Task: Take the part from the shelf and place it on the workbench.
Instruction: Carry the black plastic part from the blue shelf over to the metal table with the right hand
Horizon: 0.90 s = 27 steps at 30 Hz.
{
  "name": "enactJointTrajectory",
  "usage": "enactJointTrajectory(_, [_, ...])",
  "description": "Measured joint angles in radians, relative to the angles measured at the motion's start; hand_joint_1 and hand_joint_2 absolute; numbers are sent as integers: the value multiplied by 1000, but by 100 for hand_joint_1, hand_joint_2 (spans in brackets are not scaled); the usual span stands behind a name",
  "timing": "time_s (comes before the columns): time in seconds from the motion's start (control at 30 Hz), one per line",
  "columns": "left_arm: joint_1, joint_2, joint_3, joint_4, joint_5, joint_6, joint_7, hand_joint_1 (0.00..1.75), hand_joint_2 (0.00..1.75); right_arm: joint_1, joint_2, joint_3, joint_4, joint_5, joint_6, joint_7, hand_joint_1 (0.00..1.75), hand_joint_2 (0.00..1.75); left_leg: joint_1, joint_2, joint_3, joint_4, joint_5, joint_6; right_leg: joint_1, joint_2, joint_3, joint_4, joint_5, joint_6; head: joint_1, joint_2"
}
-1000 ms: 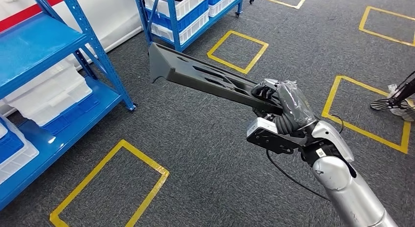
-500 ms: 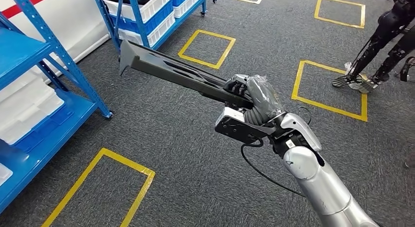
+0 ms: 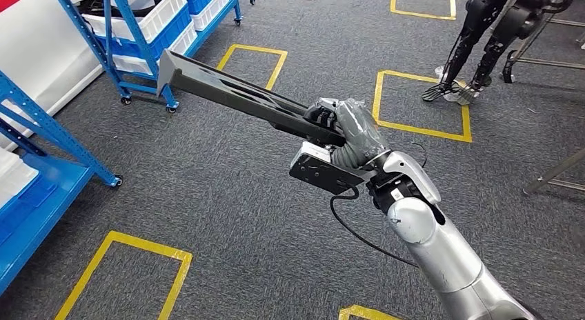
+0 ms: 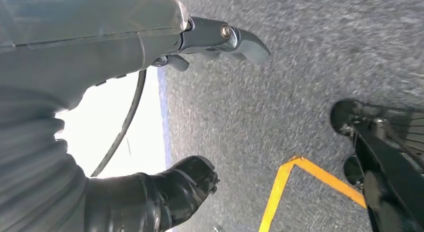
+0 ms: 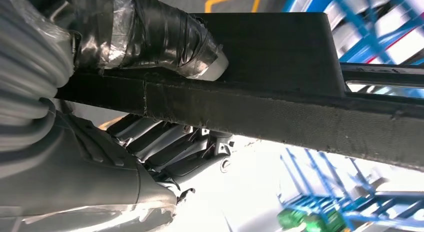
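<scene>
Now the right hand (image 3: 345,130) grips the part (image 3: 238,94), a long dark bar with slots cut into its flat face, by its near end; the rest of the bar runs away from the hand toward the upper left of the head view, held in the air above the grey carpet (image 3: 207,196) and ending in a flared lip near the blue shelf rack on wheels (image 3: 148,30).

Against the pictures from a second and half a second ago, the whole scene has swung: the big blue shelf (image 3: 34,161) has slid toward the left edge, the yellow floor squares (image 3: 421,103) have shifted, and the dark legs of another standing machine (image 3: 483,37) have come into the upper right. That is the camera turning; the bar sits in the hand as before.

From the right wrist, the taped thumb (image 5: 150,34) presses one face of the bar and the fingers (image 5: 165,147) wrap the opposite side. From the left wrist, the left hand (image 4: 190,107) hangs over carpet with thumb and fingers apart, holding nothing.
</scene>
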Motion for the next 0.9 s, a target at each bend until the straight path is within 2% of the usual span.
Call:
enactJointTrajectory(0.03, [1, 5, -3, 0, -3, -2, 2, 0, 175, -9, 3, 1, 3, 7, 0, 6, 175, 175, -2, -17, 22, -47, 14, 4, -1, 10, -3, 2, 2, 3, 0, 0])
enactJointTrajectory(0.07, [0, 10, -8, 1, -7, -3, 4, 0, 175, -18, 5, 2, 7, 14, 0, 13, 175, 175, -4, -26, 33, -72, 18, 7, -3, 21, -8, 2, 5, 8, 0, 0])
enactJointTrajectory(0.13, [-4, 20, -18, 1, -15, -3, 6, 0, 175, -32, 8, 4, 14, 28, -1, 24, 175, 175, -5, -11, 39, -86, 23, 10, -6, 40, -14, -1, 13, 21, 0, 0])
enactJointTrajectory(0.17, [-6, 23, -23, 1, -20, -2, 7, 0, 175, -37, 8, 4, 17, 34, -2, 28, 175, 175, -4, 1, 42, -95, 29, 12, -6, 34, -17, 2, 11, 26, 0, 0])
enactJointTrajectory(0.2, [-6, 25, -28, 1, -24, 1, 7, 0, 175, -43, 5, 4, 18, 40, -3, 32, 175, 175, -2, 14, 46, -105, 36, 16, -4, 14, -25, 17, -1, 30, 0, 0])
enactJointTrajectory(0.23, [-4, 25, -34, 1, -27, 3, 6, 0, 175, -48, 2, 4, 18, 44, -5, 34, 175, 175, -1, 28, 49, -114, 42, 19, -3, -14, -42, 53, -26, 34, 1, 0])
enactJointTrajectory(0.27, [-1, 25, -38, 1, -29, 6, 5, 0, 175, -52, -2, 4, 18, 46, -7, 36, 175, 175, -1, 42, 50, -117, 45, 22, -3, -47, -67, 107, -59, 37, 1, 0])
enactJointTrajectory(0.3, [2, 25, -42, 1, -30, 8, 3, 0, 175, -55, -7, 3, 18, 48, -8, 37, 175, 175, -2, 55, 49, -117, 45, 23, -7, -67, -96, 171, -92, 43, 1, 0])
enactJointTrajectory(0.33, [4, 25, -45, 1, -31, 10, 3, 0, 175, -56, -11, 3, 18, 48, -9, 37, 175, 175, -2, 68, 48, -116, 44, 23, -12, -76, -123, 229, -114, 48, 1, 0])
enactJointTrajectory(0.37, [6, 25, -47, 1, -31, 11, 3, 0, 175, -55, -14, 3, 19, 49, -10, 38, 175, 175, -1, 81, 47, -114, 42, 22, -17, -82, -136, 259, -119, 53, 1, 0])
enactJointTrajectory(0.4, [6, 25, -48, 1, -32, 11, 3, 0, 175, -55, -18, 3, 19, 49, -10, 39, 175, 175, 0, 94, 46, -112, 40, 20, -23, -86, -131, 253, -107, 59, 1, 0])
enactJointTrajectory(0.43, [6, 24, -50, 1, -32, 11, 2, 0, 175, -55, -20, 3, 19, 50, -10, 39, 175, 175, 1, 105, 46, -108, 36, 16, -28, -95, -105, 207, -79, 63, 1, 0])
enactJointTrajectory(0.47, [6, 24, -51, 1, -33, 12, 2, 0, 175, -56, -23, 3, 18, 51, -11, 40, 175, 175, 3, 116, 46, -102, 30, 10, -31, -114, -68, 137, -53, 68, 1, 0])
enactJointTrajectory(0.53, [7, 26, -57, 1, -38, 16, -1, 0, 175, -55, -31, 2, 16, 54, -13, 45, 175, 175, 0, 134, 46, -89, 18, -4, -27, -150, -14, 33, -22, 65, 1, 0])
enactJointTrajectory(0.57, [7, 24, -61, 1, -45, 20, -6, 0, 175, -51, -43, -1, 9, 54, -16, 48, 175, 175, -2, 141, 47, -85, 13, -10, -23, -158, -6, 15, -23, 60, 0, 0])
enactJointTrajectory(0.63, [4, 12, -75, 1, -62, 34, -25, 0, 175, -21, -105, -18, -30, 44, -29, 46, 175, 175, -3, 152, 51, -83, 9, -17, -20, -143, -7, 15, -24, 47, -1, 0])
enactJointTrajectory(0.67, [4, 2, -83, 2, -69, 43, -39, 0, 175, 7, -151, -37, -61, 37, -38, 38, 175, 175, -1, 148, 51, -79, 4, -20, -20, -138, -5, 12, -24, 42, -1, 0])
enactJointTrajectory(0.73, [9, -24, -98, 9, -81, 59, -68, 0, 175, 83, -245, -99, -126, 25, -54, 12, 175, 175, 5, 110, 35, -34, -35, -22, -22, -126, 3, 5, -23, 30, -1, 0])
enactJointTrajectory(0.8, [17, -47, -111, 23, -88, 67, -89, 0, 175, 167, -314, -175, -178, 24, -60, -17, 175, 175, 7, 66, -19, 89, -104, -19, -19, -106, 6, 2, -22, 22, -1, 0])
enactJointTrajectory(0.83, [21, -57, -117, 31, -90, 68, -95, 0, 175, 204, -340, -209, -202, 26, -58, -27, 175, 175, 8, 57, -51, 158, -130, -17, -16, -91, 5, 2, -22, 20, -1, 0])
enactJointTrajectory(0.87, [23, -65, -121, 37, -90, 69, -99, 0, 175, 235, -359, -234, -220, 30, -54, -33, 175, 175, 7, 53, -75, 205, -139, -14, -14, -73, 5, 3, -23, 19, -1, 0])
enactJointTrajectory(0.9, [25, -70, -126, 42, -91, 70, -102, 0, 175, 258, -374, -253, -236, 34, -50, -35, 175, 175, 6, 50, -84, 216, -128, -10, -12, -54, 6, 4, -23, 18, -1, 0])
